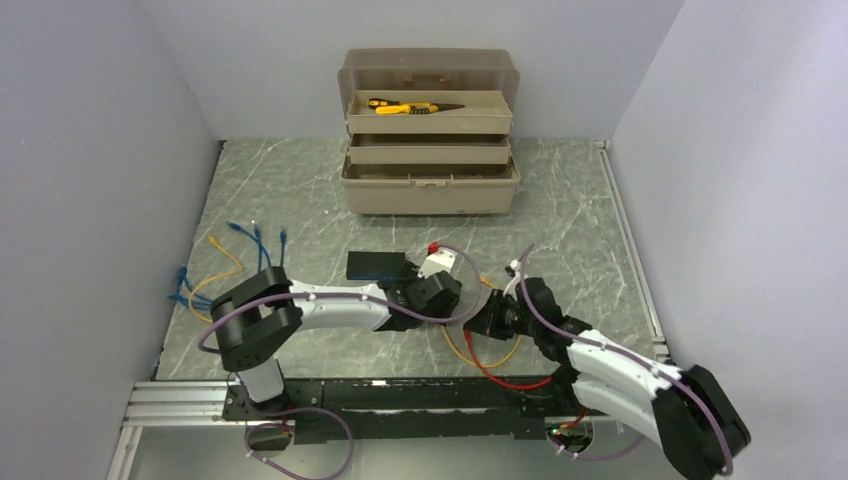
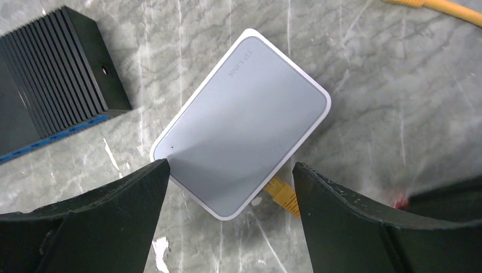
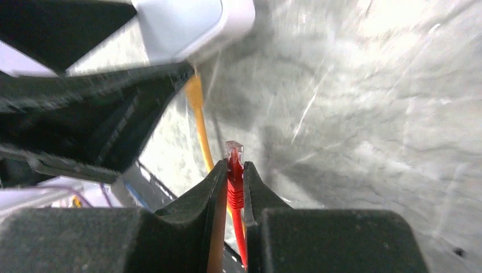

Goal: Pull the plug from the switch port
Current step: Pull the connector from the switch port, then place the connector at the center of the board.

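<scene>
Several plugs show, and only one is seated. We see the right pincer (image 3: 235,173) clamped on the red plug (image 3: 234,162), whose clear tip stands free in the air and touches no socket, so we judge that plug to be out. The yellow plug (image 2: 282,195) sits in one edge of the white TP-Link switch (image 2: 244,119). This switch lies near the middle of the surface (image 2: 369,85), just right of a black ribbed box (image 2: 51,74) and well in front of the toolbox (image 1: 430,160).

The left pincer (image 2: 230,166) hangs directly over the switch, jaws wide apart and closed on nothing. The switch's long axis runs diagonally between its fingers, so a squeeze would meet corners, not flat sides. The edge with the yellow plug faces the near edge of the surface, toward the right arm, which is the farther one. From the right pincer the switch lies ahead and to the left.

No view shows the sockets themselves, and the black box's socket side is hidden too. A red spot on the left pincer's camera mount is too small to name.
</scene>
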`<move>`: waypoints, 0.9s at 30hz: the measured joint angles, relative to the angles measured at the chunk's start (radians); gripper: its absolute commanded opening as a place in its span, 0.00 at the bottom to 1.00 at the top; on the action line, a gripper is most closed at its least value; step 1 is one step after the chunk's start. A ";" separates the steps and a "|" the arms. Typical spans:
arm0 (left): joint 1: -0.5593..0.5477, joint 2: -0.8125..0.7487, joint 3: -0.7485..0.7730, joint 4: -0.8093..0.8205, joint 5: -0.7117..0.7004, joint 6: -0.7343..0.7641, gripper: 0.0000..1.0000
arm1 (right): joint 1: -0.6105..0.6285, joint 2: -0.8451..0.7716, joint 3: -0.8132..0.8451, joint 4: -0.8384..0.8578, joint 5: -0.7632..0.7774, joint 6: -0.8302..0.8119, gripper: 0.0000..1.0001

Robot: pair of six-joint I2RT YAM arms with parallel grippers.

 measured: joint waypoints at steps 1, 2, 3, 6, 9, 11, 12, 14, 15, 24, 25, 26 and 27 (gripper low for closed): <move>0.002 -0.021 -0.024 0.024 0.014 0.000 0.88 | 0.000 -0.035 0.014 -0.042 0.029 -0.005 0.00; 0.005 -0.046 -0.054 0.051 0.032 -0.002 0.88 | -0.002 -0.076 0.040 -0.095 0.067 -0.010 0.00; 0.006 -0.072 -0.079 0.070 0.048 -0.003 0.89 | -0.004 -0.112 0.070 -0.137 0.108 -0.015 0.00; 0.005 -0.186 -0.172 0.121 0.098 -0.018 0.90 | -0.012 -0.197 0.169 -0.217 0.221 -0.031 0.00; 0.005 -0.308 -0.224 0.179 0.121 -0.029 0.92 | -0.019 -0.270 0.248 -0.260 0.301 -0.045 0.00; 0.005 -0.412 -0.272 0.262 0.141 -0.032 0.98 | -0.024 -0.325 0.292 -0.270 0.332 -0.056 0.00; 0.005 -0.462 -0.305 0.319 0.151 -0.031 0.99 | -0.024 -0.351 0.312 -0.271 0.340 -0.061 0.00; 0.005 -0.583 -0.399 0.453 0.183 -0.031 0.99 | -0.025 -0.391 0.354 -0.271 0.340 -0.069 0.00; 0.005 -0.633 -0.446 0.527 0.209 -0.026 0.99 | -0.025 -0.406 0.377 -0.270 0.333 -0.071 0.00; 0.006 -0.674 -0.477 0.799 0.465 0.034 0.99 | -0.025 -0.429 0.454 -0.146 0.164 -0.021 0.00; 0.006 -0.667 -0.471 0.818 0.487 0.036 0.98 | -0.025 -0.426 0.454 -0.132 0.146 -0.010 0.00; 0.006 -0.661 -0.469 0.835 0.501 0.036 0.96 | -0.025 -0.424 0.454 -0.120 0.131 -0.001 0.00; 0.006 -0.654 -0.468 0.856 0.524 0.036 0.95 | -0.025 -0.422 0.454 -0.109 0.115 0.007 0.00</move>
